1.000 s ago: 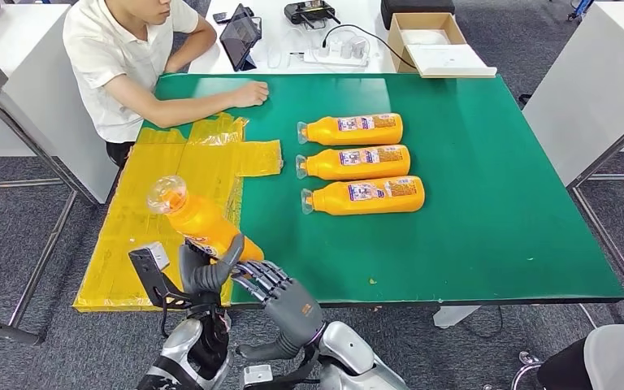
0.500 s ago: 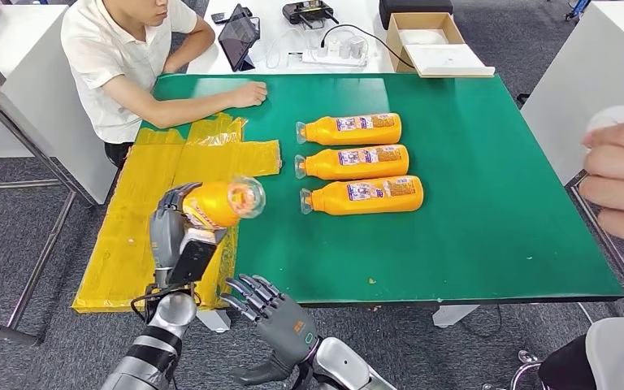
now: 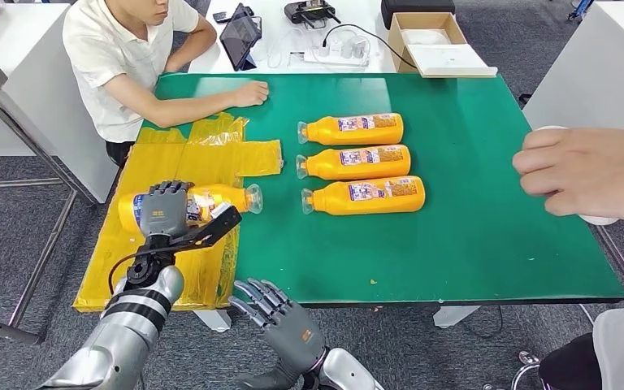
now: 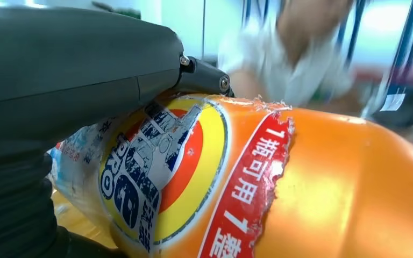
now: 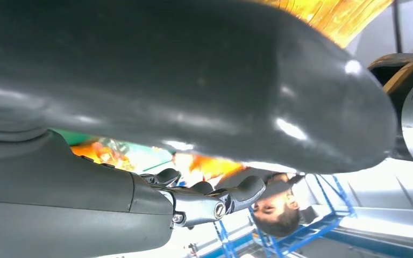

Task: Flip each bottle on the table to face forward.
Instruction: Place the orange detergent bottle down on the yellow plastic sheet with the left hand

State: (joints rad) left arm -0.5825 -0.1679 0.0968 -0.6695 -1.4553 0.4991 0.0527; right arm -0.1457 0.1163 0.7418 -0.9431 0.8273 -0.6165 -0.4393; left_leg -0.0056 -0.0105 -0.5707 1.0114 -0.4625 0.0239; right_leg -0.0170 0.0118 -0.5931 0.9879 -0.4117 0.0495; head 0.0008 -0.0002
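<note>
Held on its side above the yellow plastic sheet [image 3: 142, 236] at the desk's [image 3: 487, 236] left edge: one orange bottle [image 3: 211, 199], clear cap pointing toward the green surface, label upward. Left hand [image 3: 165, 210] grips this bottle around its middle, fingers wrapped over the label; the left wrist view shows the thumb [image 4: 86, 80] pressed against the printed label.

Three further orange bottles [image 3: 356, 162] lie in a row on the green surface, parallel, caps to the left, labels up.

Right hand [image 3: 280, 313] hovers below the desk's near edge, fingers spread, holding nothing.

A seated person [image 3: 122, 57] rests a fist on the far left corner. Another person's hand [image 3: 589, 172] reaches in from the right.
</note>
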